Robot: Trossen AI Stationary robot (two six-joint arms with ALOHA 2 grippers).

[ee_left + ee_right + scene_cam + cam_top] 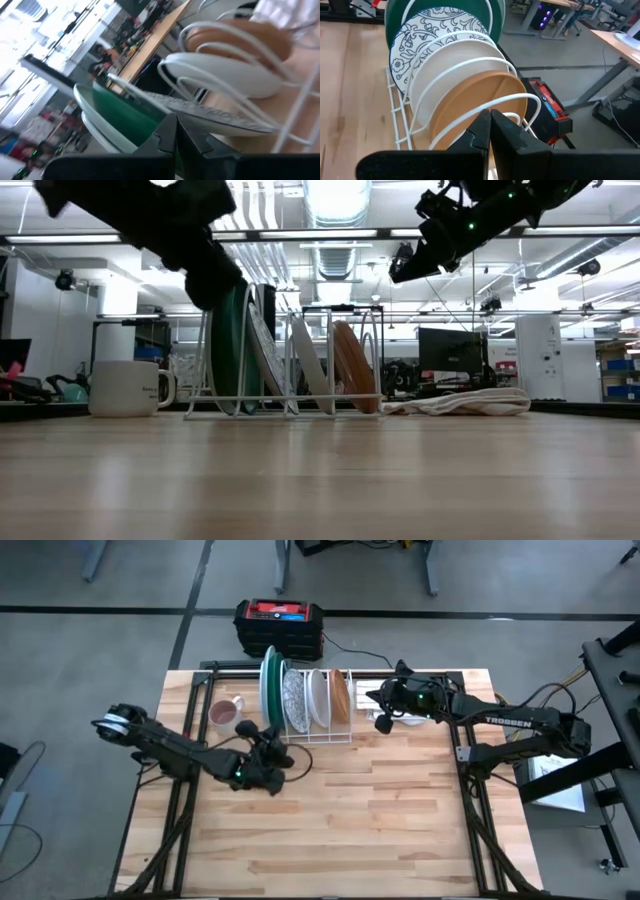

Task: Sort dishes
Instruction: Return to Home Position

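Left arm (170,745), jaws closed on nothing, sits just beside the rack (320,736) near the mug (222,715); a careless swing home could clip either. Plates (305,698) stand on edge in the rack at the back of the bench (350,820): green, patterned, white, brown. Right arm (500,722), jaws pinched empty, hovers by the brown plate (470,95); could snag a wire.

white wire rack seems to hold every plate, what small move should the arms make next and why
Probably draw the left gripper and the right gripper back from the white wire rack. The dark green plate, black-patterned plate, plain white plate and brown plate all stand in its slots. Both grippers are shut on nothing, close to the rack.
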